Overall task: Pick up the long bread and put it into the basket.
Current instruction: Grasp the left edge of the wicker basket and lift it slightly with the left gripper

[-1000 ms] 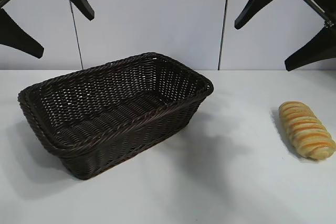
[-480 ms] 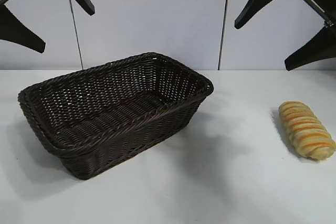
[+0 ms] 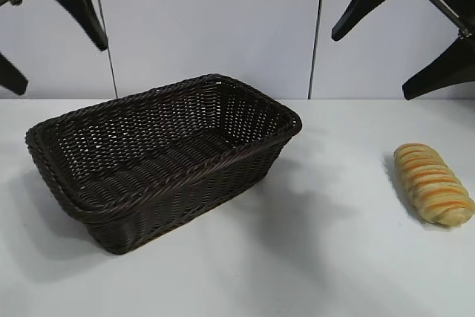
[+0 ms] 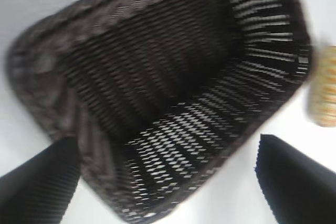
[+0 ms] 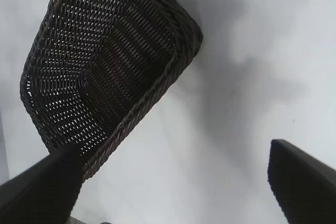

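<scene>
Long bread (image 3: 433,184), ridged golden-yellow loaf: on white bench (image 3: 334,257), well apart from dark brown woven wicker basket (image 3: 159,157). Left claw (image 3: 48,31), right claw (image 3: 404,35): both wide, holding nothing, high above.

the left gripper (image 3: 46,35) has matte black plastic fingers (image 3: 80,5), long tapering blades that narrow to blunt tips, fixed to a thin black crossbar with a small silver screw. the right gripper (image 3: 404,61) has the same black wedge-shaped fingers (image 3: 369,1). close up, a finger's (image 4: 37,184) inner face shows a fine ribbed texture.
</scene>
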You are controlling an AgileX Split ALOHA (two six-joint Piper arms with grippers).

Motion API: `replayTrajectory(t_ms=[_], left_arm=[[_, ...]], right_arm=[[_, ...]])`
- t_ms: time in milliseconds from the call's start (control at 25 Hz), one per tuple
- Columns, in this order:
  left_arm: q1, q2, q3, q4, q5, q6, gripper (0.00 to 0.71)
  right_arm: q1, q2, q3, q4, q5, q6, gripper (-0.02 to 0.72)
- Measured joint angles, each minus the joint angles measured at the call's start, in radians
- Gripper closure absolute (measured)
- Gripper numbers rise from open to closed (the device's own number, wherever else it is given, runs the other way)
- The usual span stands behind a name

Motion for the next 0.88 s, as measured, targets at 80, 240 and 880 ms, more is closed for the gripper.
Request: replayTrajectory(t_ms=[80,240,880], left_arm=[[0.000,0.001,0.061,-0.015,-0.065,-0.006,0.056],[0.000,0.051,0.098,-0.077,-0.141,0.012,0.056],[0.000,0.208,0.098,-0.165,-0.234,0.075,0.354]], right_arm=[[0.000,0.000,0.000,0.000,0.000,0.000,0.042],[0.000,0.000,0.000,0.000,0.000,0.000,0.042],[0.000,0.000,0.000,0.002,0.005,0.000,0.042]])
